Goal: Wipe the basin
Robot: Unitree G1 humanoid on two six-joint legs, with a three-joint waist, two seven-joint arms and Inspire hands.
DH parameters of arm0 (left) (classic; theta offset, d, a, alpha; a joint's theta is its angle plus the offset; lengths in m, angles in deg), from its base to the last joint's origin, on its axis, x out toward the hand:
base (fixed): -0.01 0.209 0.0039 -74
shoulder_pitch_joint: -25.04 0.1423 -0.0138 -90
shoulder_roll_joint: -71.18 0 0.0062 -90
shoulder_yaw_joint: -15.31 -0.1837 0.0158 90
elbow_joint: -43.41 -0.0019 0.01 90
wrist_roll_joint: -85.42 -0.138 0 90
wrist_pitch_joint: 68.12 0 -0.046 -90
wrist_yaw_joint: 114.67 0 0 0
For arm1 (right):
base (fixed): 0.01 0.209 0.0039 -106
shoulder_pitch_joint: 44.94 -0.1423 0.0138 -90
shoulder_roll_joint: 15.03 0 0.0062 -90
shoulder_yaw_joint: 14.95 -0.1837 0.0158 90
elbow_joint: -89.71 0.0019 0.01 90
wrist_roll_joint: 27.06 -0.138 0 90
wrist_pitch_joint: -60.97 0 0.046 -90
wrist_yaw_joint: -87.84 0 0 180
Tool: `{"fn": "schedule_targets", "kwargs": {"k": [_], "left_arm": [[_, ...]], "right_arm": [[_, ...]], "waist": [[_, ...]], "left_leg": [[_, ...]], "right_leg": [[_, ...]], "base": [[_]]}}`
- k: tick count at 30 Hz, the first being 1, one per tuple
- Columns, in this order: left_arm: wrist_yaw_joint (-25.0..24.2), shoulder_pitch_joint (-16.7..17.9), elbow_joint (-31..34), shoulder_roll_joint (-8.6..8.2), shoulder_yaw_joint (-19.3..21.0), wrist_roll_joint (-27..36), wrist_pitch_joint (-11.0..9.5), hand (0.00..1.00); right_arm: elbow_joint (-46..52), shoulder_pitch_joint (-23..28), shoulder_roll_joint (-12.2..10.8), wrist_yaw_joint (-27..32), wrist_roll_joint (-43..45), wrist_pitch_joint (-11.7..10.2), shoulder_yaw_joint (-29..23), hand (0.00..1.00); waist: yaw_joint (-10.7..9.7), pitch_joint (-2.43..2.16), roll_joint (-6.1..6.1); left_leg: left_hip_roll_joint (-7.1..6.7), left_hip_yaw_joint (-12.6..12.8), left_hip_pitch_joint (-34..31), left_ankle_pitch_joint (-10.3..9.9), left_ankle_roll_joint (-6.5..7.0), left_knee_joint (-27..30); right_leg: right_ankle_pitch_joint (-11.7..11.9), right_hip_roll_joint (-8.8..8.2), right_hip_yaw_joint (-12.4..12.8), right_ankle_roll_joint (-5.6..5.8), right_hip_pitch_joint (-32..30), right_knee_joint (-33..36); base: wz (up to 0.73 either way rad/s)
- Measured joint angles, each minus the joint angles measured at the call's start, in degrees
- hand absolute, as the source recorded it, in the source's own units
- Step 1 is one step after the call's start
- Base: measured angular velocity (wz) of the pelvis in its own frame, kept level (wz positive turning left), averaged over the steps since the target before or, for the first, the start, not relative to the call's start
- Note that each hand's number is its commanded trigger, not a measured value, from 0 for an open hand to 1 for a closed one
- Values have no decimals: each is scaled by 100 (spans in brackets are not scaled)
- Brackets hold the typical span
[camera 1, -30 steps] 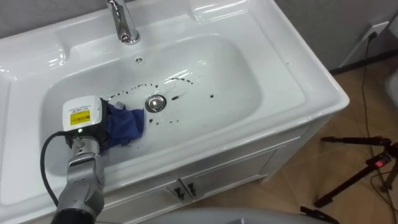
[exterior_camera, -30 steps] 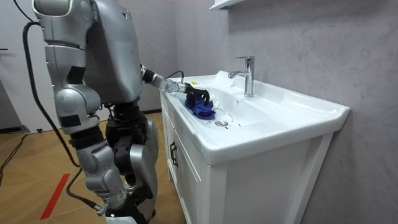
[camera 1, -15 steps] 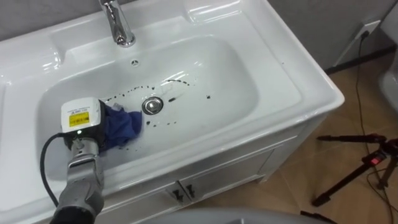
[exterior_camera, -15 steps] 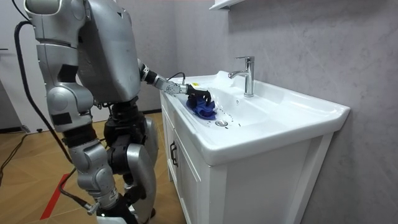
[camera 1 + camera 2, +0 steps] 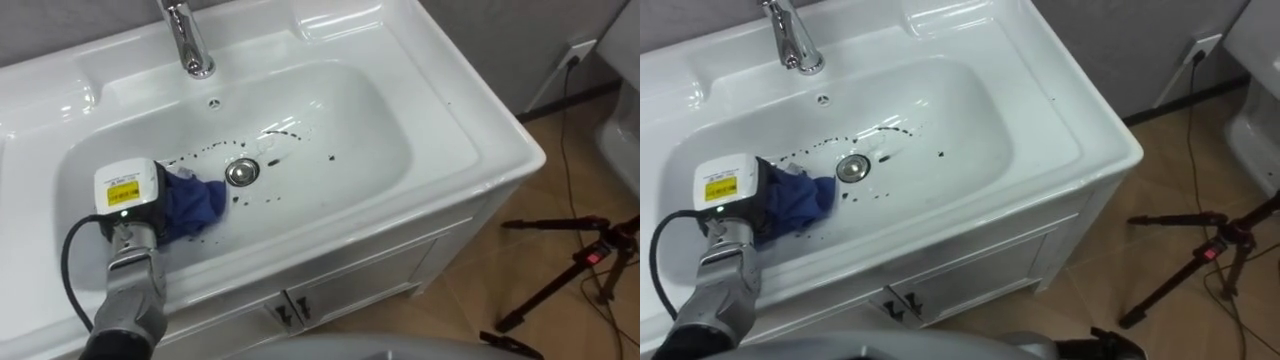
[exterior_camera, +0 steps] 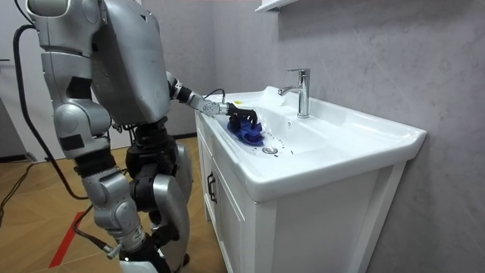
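- Left hand (image 5: 128, 195) reaches down into the basin (image 5: 380, 120) at its left end, set on top of the blue cloth (image 5: 197, 203); whether it grips the cloth or merely presses it, I cannot tell.
- That cloth lies bunched on the basin floor, touching the hand, just left of the drain (image 5: 241, 173), apparently pinned there for scrubbing.
- Dark specks (image 5: 331, 156) scatter around the drain and on towards the right end; that stretch looks unwiped, so the sweep likely heads that way.
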Motion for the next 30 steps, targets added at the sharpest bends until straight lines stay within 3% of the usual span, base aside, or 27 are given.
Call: {"fn": "schedule_targets", "kwargs": {"k": [6,11,21,30], "left_arm": [[197,-88,-295,-53,477,740,-263,100],[143,-173,-352,-93,742,1116,-349,100],[97,-525,-556,-196,771,1458,-327,100],[60,-949,-889,-293,739,1608,-293,100]], "right_arm": [[1,119,-14,109,21,22,-2,0],[10,145,-30,138,72,11,-4,0],[6,295,-51,195,47,10,-1,0],[0,310,-127,264,87,61,-2,0]], "waist": [[9,5,12],[6,6,12],[-10,10,1],[-58,61,-77]], "left_leg": [[12,33,23,0,0,4],[21,155,59,0,0,3],[14,163,-27,0,0,1],[-2,155,-105,0,0,2]], "right_leg": [[4,43,169,-7,-6,21],[8,64,269,-9,-13,27],[43,46,236,12,-108,31],[73,36,255,43,-217,90]], "base": [[-11],[-10],[3],[0]]}}
